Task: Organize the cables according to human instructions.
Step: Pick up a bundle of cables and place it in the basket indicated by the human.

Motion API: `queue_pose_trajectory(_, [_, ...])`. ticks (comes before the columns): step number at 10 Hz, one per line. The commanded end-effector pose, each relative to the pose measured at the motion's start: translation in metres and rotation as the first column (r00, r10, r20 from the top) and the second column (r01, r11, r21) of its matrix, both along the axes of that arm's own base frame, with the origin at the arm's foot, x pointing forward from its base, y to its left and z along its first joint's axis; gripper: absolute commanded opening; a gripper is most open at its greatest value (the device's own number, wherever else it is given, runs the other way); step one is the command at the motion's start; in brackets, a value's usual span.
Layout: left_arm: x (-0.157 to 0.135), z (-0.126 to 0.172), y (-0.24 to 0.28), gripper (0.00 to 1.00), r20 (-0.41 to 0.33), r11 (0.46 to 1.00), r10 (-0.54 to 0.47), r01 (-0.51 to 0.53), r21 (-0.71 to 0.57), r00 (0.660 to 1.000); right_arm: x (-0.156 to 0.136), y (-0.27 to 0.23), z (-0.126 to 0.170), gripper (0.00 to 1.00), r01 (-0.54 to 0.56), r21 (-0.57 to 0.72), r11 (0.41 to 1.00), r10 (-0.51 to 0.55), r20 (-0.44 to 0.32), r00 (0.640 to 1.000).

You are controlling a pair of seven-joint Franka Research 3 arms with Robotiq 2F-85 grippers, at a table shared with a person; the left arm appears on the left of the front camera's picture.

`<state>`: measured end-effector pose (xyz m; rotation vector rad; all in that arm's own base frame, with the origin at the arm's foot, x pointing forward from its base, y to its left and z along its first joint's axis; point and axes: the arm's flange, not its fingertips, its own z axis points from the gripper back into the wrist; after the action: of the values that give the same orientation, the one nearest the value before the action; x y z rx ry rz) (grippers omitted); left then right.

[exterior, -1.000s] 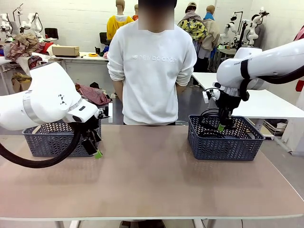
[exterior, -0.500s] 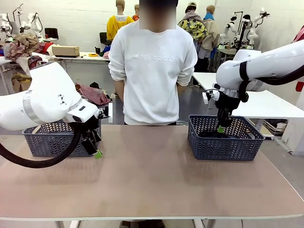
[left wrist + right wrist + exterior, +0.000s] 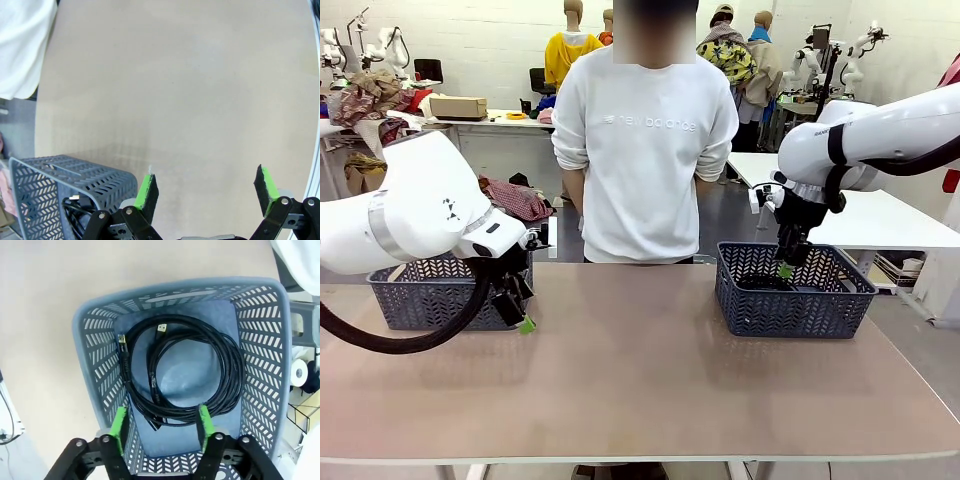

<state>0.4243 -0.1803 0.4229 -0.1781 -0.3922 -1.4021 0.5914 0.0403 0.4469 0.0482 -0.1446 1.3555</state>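
Note:
A black cable (image 3: pixel 231 371) lies as a loose round coil on the floor of the right grey basket (image 3: pixel 180 287), its plug ends pointing towards the basket's far wall. My right gripper (image 3: pixel 161 427) hangs open just above it, with nothing between the green pads. From the front, that gripper (image 3: pixel 785 268) is over the right basket (image 3: pixel 790 305) and a dark cable (image 3: pixel 765 283) shows inside. My left gripper (image 3: pixel 206 190) is open and empty over bare tabletop, beside the left basket (image 3: pixel 50 185), where black cable (image 3: pixel 75 212) shows. In the front view the left gripper (image 3: pixel 525 322) sits low by that basket (image 3: pixel 420 295).
A person in a white sweatshirt (image 3: pixel 645 150) stands at the far edge of the table, between the two baskets, arms at the sides. The brown tabletop (image 3: pixel 640 370) stretches between the baskets and towards me.
The right gripper opened and let go of the cable, which dropped from hanging at the fingers into the right basket. The left arm stayed still.

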Motion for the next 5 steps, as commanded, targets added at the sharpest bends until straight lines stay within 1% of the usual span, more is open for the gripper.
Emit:
queue_pose_trajectory(1, [0.0005, 0.0016, 0.0021, 1.00, 0.000, 1.000, 0.003, -0.003, -0.001, 1.000, -0.0013, 0.0000, 0.0015, 1.00, 0.023, 0.020, 1.000, -0.023, -0.004, 1.000])
queue_pose_trajectory(2, [0.0005, 0.0016, 0.0021, 1.00, 0.000, 1.000, 0.003, -0.003, -0.001, 1.000, -0.0009, 0.0008, 0.0011, 0.96, 0.020, 0.016, 1.000, -0.020, -0.010, 1.000])
queue_pose_trajectory(3, [0.0005, 0.0016, 0.0021, 1.00, 0.000, 1.000, 0.003, -0.003, -0.001, 1.000, 0.0002, 0.0014, 0.0006, 1.00, 0.019, 0.011, 1.000, -0.019, -0.018, 1.000])
queue_pose_trajectory(4, [0.0005, 0.0016, 0.0021, 1.00, 0.000, 1.000, 0.003, -0.003, -0.001, 1.000, 0.0014, 0.0014, -0.0004, 0.95, 0.019, 0.006, 1.000, -0.019, -0.025, 1.000])
queue_pose_trajectory(5, [0.0005, 0.0016, 0.0021, 1.00, 0.000, 1.000, 0.003, -0.003, -0.001, 1.000, 0.0036, 0.0032, -0.0016, 1.00, 0.053, -0.012, 0.999, -0.053, -0.014, 0.998])
